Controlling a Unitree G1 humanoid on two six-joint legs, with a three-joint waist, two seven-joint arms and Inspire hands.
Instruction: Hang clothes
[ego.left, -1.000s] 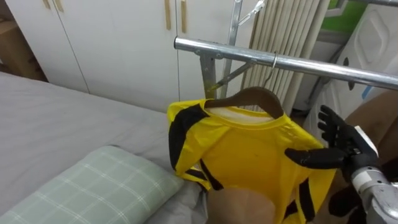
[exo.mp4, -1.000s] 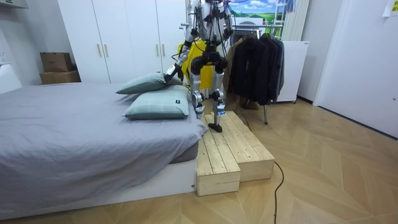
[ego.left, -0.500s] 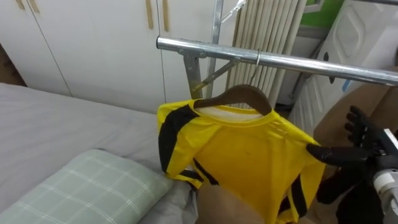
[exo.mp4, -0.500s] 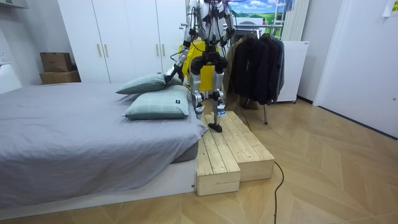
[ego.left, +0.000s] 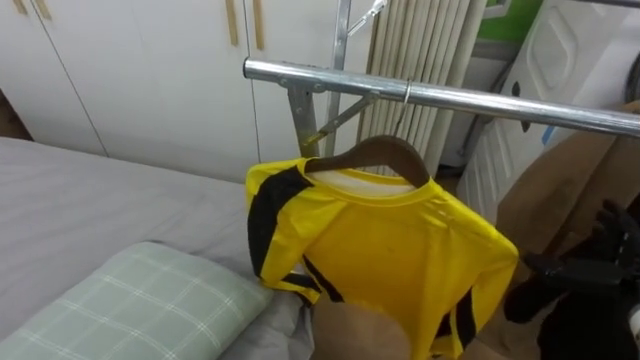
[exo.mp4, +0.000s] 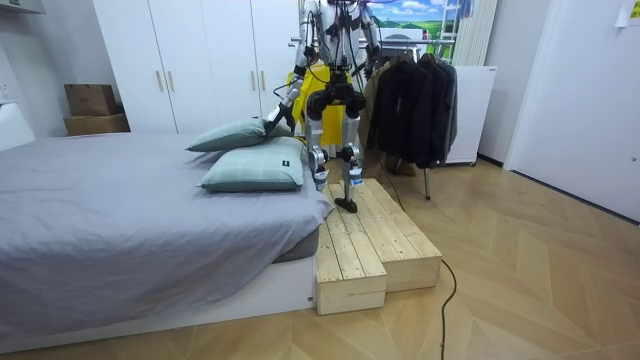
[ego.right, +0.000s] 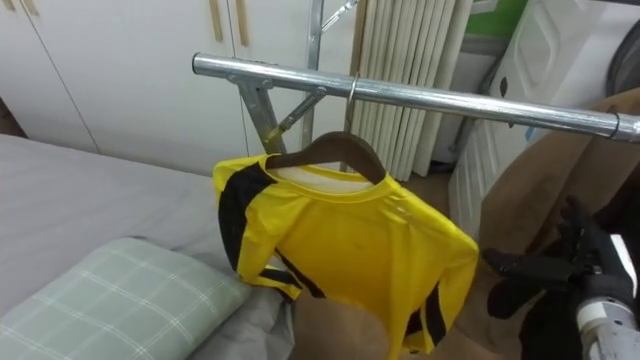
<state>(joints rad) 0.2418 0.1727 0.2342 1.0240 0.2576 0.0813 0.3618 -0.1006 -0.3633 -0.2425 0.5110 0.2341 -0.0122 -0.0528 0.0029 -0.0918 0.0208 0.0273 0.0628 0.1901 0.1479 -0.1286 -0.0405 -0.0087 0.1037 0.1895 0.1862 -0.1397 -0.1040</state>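
- Yellow shirt (ego.left: 400, 250) with black stripes hangs on a brown wooden hanger (ego.left: 385, 152), whose hook sits over the metal rail (ego.left: 450, 98).
- Right hand (ego.right: 592, 265) is beside the shirt's sleeve, apart from it, with fingers spread wide and holding nothing.
- Left hand (exo.mp4: 270, 122) is low near the pillows; I cannot tell its state.
- Checked pillow (ego.left: 140, 305) lies on the grey bed (ego.left: 100, 200) below the shirt.
- Robot stands on a wooden platform (exo.mp4: 370, 245) beside the bed, facing the rail.

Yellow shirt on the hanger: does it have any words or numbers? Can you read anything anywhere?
No text can be read anywhere.
The yellow shirt: just yellow and black, no letters or numbers showing.
The cardboard boxes in the room view: too small to tell.
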